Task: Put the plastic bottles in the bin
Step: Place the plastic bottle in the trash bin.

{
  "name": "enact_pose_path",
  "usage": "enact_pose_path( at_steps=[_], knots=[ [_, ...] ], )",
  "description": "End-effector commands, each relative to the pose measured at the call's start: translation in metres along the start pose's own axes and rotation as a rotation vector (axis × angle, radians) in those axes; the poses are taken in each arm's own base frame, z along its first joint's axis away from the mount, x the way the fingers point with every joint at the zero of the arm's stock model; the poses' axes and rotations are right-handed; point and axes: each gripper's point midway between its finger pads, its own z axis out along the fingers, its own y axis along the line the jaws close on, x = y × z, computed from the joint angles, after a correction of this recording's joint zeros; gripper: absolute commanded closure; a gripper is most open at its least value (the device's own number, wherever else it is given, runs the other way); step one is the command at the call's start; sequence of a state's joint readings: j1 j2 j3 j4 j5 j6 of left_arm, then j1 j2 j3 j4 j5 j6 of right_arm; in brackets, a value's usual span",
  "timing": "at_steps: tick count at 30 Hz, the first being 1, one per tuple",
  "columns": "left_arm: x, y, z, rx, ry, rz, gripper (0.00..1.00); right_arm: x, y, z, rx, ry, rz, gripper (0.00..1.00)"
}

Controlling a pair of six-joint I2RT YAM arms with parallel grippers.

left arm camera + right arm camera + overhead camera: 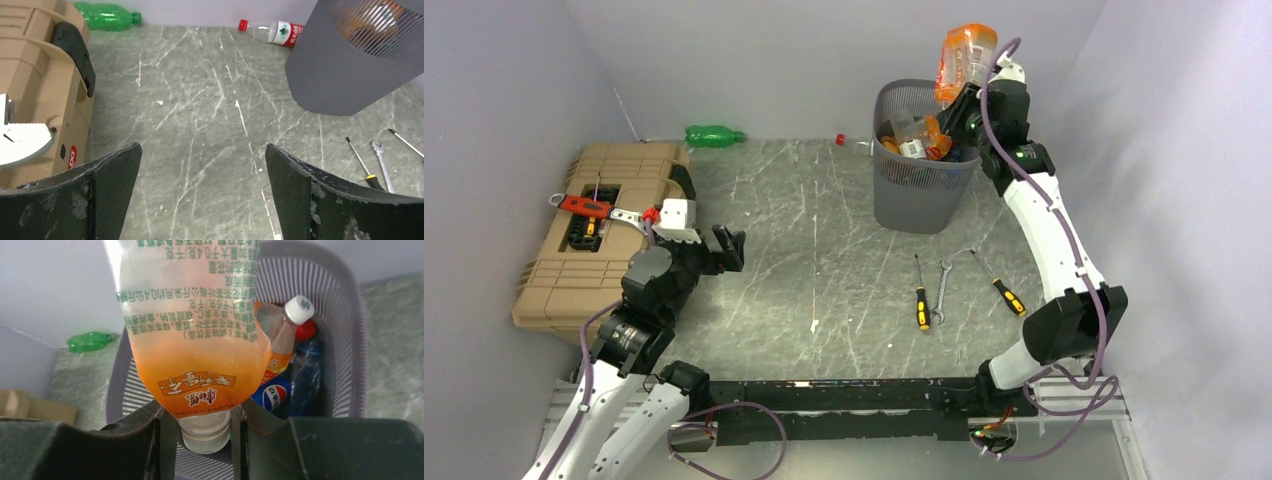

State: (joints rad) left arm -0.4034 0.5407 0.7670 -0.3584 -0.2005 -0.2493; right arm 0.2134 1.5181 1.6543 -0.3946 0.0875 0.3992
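The orange-tinted bottle (190, 340) is a crumpled, translucent drink bottle. Its label carries green print and an orange banner, and its pale neck is pinched between the fingers of the right claw (202, 427), which is clenched on it. The body sticks out past the fingertips, tilted over the far right rim of the bin (345, 315).

Beyond and below this claw, the grey mesh bin already holds several bottles. One is an orange bottle with a white cap (282, 335), and beside it is one with a blue label (275, 392).

The left claw (202, 165) is released, its jaws spread wide and empty above the tabletop (200, 100). A green bottle (107, 9) lies on its side far ahead of it to the left, against the back wall. A clear bottle with a red cap and red label (275, 31) lies ahead to the right, just beside the bin's base. The tan toolbox (30, 75) sits close on this claw's left.
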Motion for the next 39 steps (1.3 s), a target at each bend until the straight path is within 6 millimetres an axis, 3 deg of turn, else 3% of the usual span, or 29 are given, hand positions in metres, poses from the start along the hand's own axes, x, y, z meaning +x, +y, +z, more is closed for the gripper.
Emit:
enact_pose_path(
  at_steps=[1,7,13,16,19,23,29,39],
  knots=[
    [-0.002,0.002,0.001,-0.006,-0.017,0.022,0.01,-0.029,0.023,-0.006,-0.189,-0.017,0.188,1.00],
    [0.007,-0.007,0.003,0.042,0.021,0.010,0.00,-0.001,0.025,0.012,-0.222,0.058,0.216,1.00],
    [0.007,-0.009,0.001,0.051,0.025,0.007,0.01,0.017,0.025,0.012,-0.185,0.122,0.196,1.00],
    [0.007,-0.009,0.001,0.052,0.023,0.007,0.01,0.021,0.019,0.010,-0.155,0.143,0.191,0.91],
    [0.008,-0.009,0.001,0.056,0.025,0.005,0.01,0.025,0.015,0.009,-0.130,0.161,0.186,0.70],
    [0.008,-0.010,0.000,0.058,0.027,0.002,0.01,0.025,0.014,0.004,-0.115,0.167,0.183,0.50],
    [0.007,-0.008,-0.001,0.050,0.019,0.004,0.01,0.019,0.014,-0.006,-0.101,0.153,0.168,0.33],
    [0.009,-0.005,-0.001,0.039,0.021,0.006,0.00,-0.009,0.023,-0.038,-0.120,0.036,0.113,0.35]
  ],
)
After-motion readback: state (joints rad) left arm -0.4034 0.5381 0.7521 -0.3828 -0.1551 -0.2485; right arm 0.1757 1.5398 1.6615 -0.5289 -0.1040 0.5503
